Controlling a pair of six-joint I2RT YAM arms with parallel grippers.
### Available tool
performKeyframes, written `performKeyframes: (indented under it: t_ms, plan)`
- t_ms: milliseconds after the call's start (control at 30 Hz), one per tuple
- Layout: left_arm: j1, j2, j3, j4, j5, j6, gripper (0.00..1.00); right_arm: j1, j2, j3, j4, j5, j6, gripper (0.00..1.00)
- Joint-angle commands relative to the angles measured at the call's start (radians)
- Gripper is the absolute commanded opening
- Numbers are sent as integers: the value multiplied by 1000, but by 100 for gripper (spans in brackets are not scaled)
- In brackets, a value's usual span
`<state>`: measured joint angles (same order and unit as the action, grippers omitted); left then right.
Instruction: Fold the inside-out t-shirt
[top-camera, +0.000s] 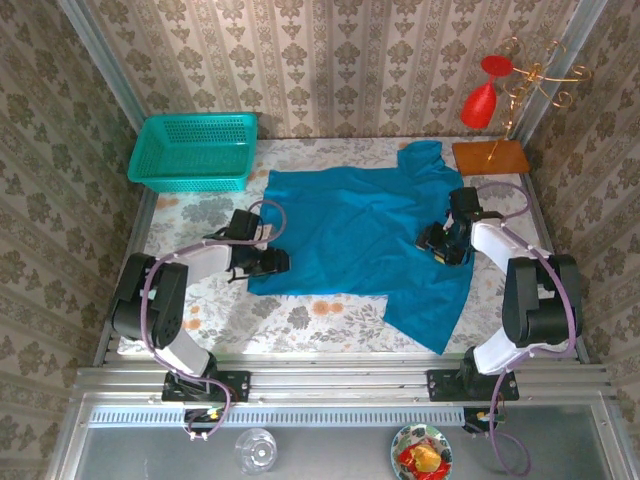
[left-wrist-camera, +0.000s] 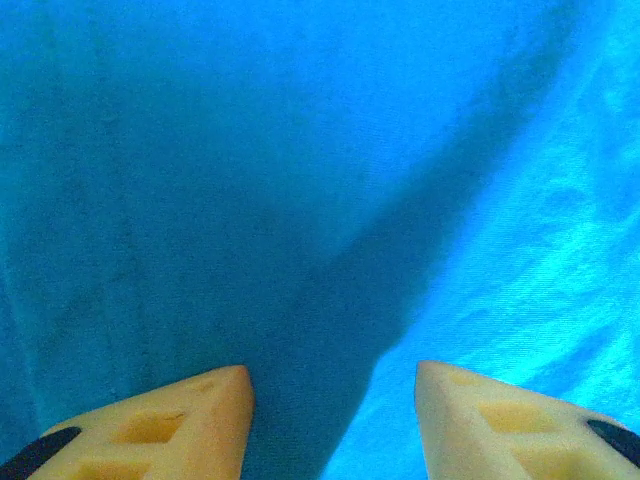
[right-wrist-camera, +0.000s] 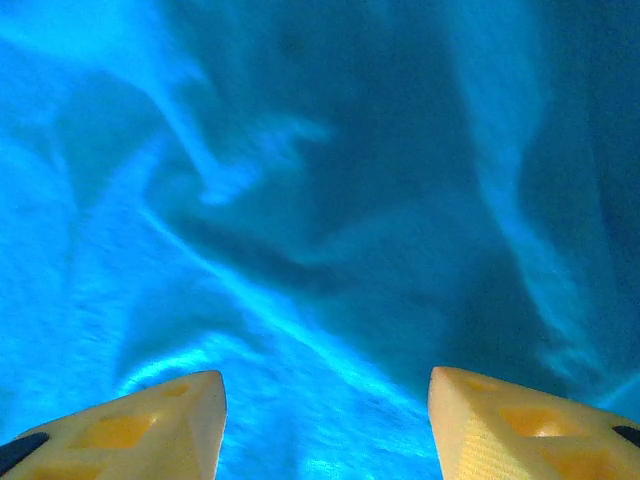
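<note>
You had the shirt (top-camera: 360, 235) spread across the middle of the top view, wrinkled, with no fold made yet. Your left gripper (top-camera: 272, 262) at its lower-left edge and right gripper (top-camera: 437, 245) on its right side both gaped, holding nothing.

One t-shirt (top-camera: 360, 230), one basket (top-camera: 192, 152)

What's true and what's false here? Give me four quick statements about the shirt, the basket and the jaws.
1. The t-shirt lies spread on the table. True.
2. The t-shirt sits inside the basket. False: it lies outside the basket, which stands at the far left corner.
3. A red glass is at the far right corner. True.
4. The right jaws are shut. False: they stand open over the t-shirt.
</note>
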<state>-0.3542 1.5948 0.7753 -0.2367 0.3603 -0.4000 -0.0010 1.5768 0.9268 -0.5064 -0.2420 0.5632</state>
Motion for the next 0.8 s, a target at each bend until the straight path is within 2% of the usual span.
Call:
performKeyframes:
  t_ms: [0, 133, 233, 400, 567, 667, 767]
  plan:
    - [52, -13, -61, -104, -89, -37, 48, 4, -53, -48, -75, 55, 32, 58]
    - [96, -70, -69, -141, -104, -50, 48, 0, -151, -100, -144, 169, 40, 60]
    - [115, -103, -74, -170, -126, -69, 48, -2, -219, -145, -165, 185, 64, 60]
    - [147, -120, -101, -188, -117, -89, 48, -2, -323, -247, -104, 124, 100, 61]
    - [163, -164, -108, -168, -45, -109, 48, -2, -350, -337, 39, -57, 131, 61]
    - [164, -216, -90, -190, -55, -114, 48, -2, -314, -348, 43, -57, 149, 61]
    - [165, -263, -62, -230, -73, -105, 49, -12, -268, -341, -17, 4, 184, 61]
